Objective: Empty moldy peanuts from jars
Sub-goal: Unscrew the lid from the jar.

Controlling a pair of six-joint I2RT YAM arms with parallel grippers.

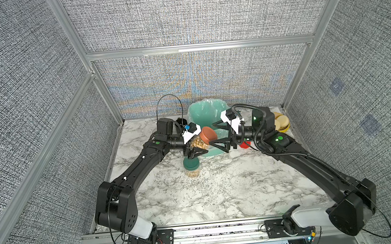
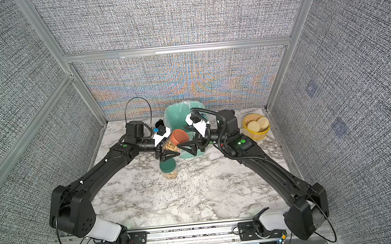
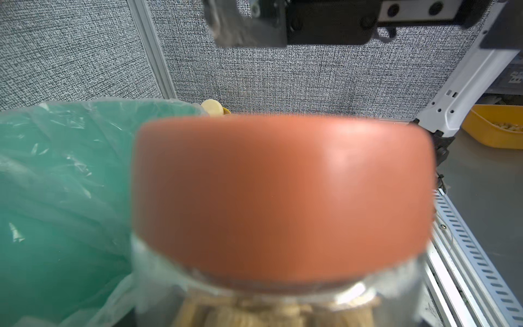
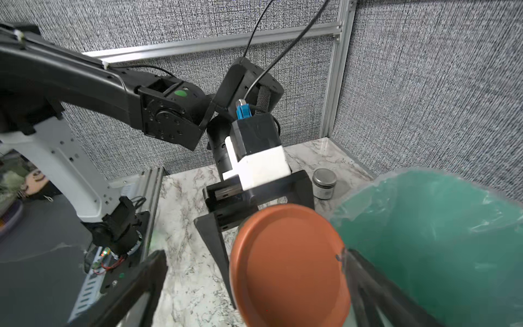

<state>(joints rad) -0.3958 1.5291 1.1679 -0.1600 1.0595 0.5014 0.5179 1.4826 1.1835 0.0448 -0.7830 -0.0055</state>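
My left gripper [image 1: 199, 144] [image 2: 169, 147] is shut on a clear jar of moldy peanuts [image 1: 197, 144] [image 3: 254, 314], held off the table and tilted. The jar's terracotta lid [image 1: 209, 134] [image 2: 179, 136] [image 3: 283, 192] [image 4: 288, 263] faces the right arm. My right gripper [image 1: 211, 134] [image 2: 180, 136] [image 4: 254, 283] is open, one finger on each side of that lid; one finger stands well clear of it. A green-lidded jar [image 1: 191, 164] [image 2: 168, 166] of peanuts stands upright below the held one. A red-lidded jar [image 1: 244, 144] shows partly behind the right arm.
A green bin lined with a plastic bag [image 1: 203, 112] [image 2: 177, 114] [image 4: 438, 240] stands just behind both grippers. A yellow bowl of cream discs [image 2: 256, 125] sits at the back right, with a black mug [image 2: 159, 124] and a silver-lidded tin [image 4: 324, 184] at the back left.
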